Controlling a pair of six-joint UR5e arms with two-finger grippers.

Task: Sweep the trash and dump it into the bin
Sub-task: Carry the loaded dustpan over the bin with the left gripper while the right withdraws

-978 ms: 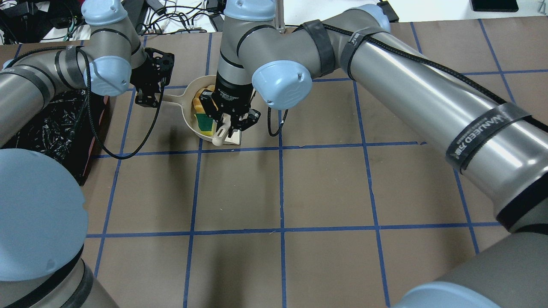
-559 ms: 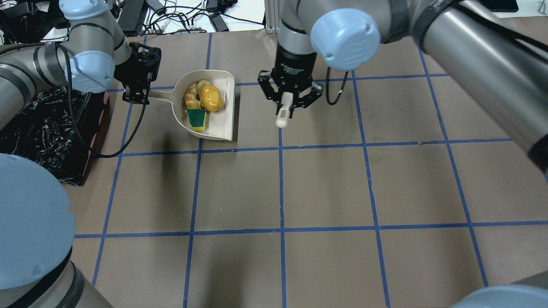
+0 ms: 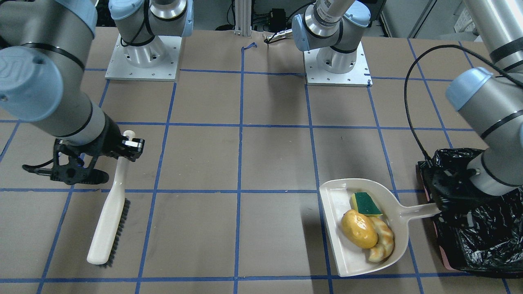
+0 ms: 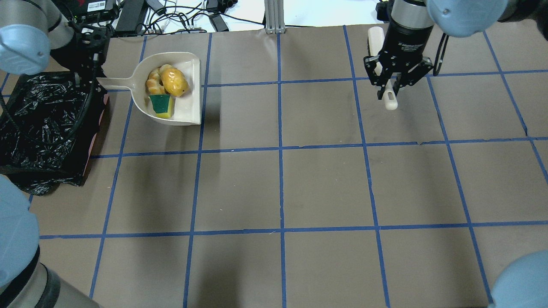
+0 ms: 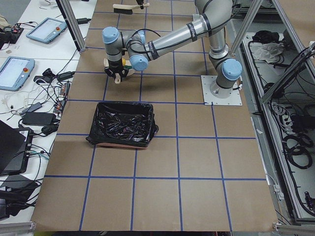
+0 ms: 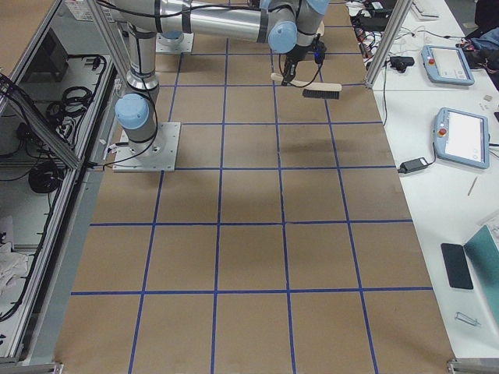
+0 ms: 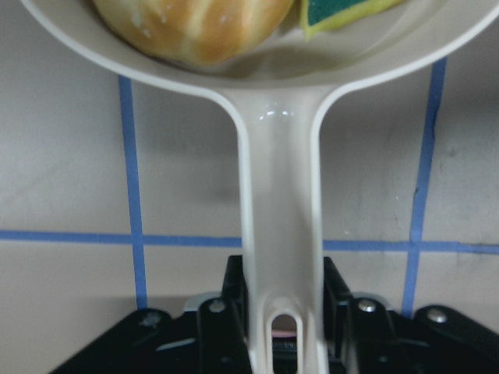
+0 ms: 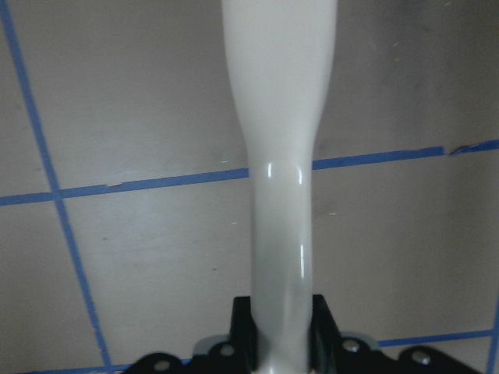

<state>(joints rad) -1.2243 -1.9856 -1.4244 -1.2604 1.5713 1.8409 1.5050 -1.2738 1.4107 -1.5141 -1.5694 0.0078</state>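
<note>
My left gripper [image 4: 92,73] is shut on the handle of the beige dustpan [image 4: 188,113], held about level just right of the bin [image 4: 43,124]. The bin is lined with a black bag and has a pink rim. In the pan lie the yellow-green sponge [image 4: 162,105], the potato [image 4: 174,81] and the croissant piece [image 4: 153,83]. They also show in the front view: sponge [image 3: 365,203], potato [image 3: 358,228], croissant piece [image 3: 384,243]. My right gripper [image 4: 391,87] is shut on the handle of a white brush [image 3: 108,220], far right of the pan.
The brown table [image 4: 282,188] carries a blue tape grid. Cables and devices [image 4: 180,17] lie beyond its back edge. The two arm bases [image 3: 141,57] stand at the robot's side. The bin also shows in the left view [image 5: 123,125].
My right gripper has carried the brush out of the dustpan and far to the right. My left gripper has drawn the dustpan with the trash left and back, closer to the bin.
</note>
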